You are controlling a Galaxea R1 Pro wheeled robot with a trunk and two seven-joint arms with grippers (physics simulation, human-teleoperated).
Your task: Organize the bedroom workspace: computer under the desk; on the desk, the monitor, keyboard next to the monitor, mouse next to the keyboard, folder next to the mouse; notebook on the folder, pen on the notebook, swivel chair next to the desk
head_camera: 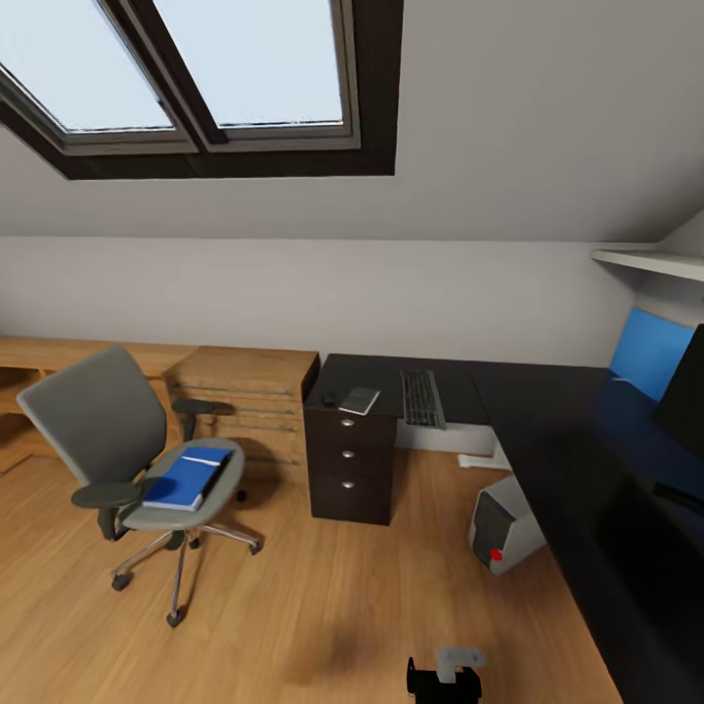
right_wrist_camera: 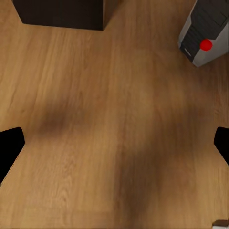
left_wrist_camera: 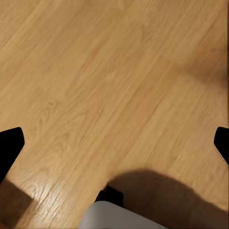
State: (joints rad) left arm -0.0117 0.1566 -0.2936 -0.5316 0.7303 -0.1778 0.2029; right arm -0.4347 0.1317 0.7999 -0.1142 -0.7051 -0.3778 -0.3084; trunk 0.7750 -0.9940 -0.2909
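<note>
Just parked facing the desk [head_camera: 548,411], folder [head_camera: 186,479] waiting on the chair [head_camera: 117,440] beside it, left gripper [left_wrist_camera: 114,143] and right gripper [right_wrist_camera: 114,143] wide open, empty, ready to grab.

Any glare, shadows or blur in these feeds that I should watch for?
Head view: skylight blown out pale, desk glossy black with little detail, edges stretched. Left wrist view: dark shadow patch on the floor. Right wrist view: soft blurry shadows, computer slightly soft.
</note>
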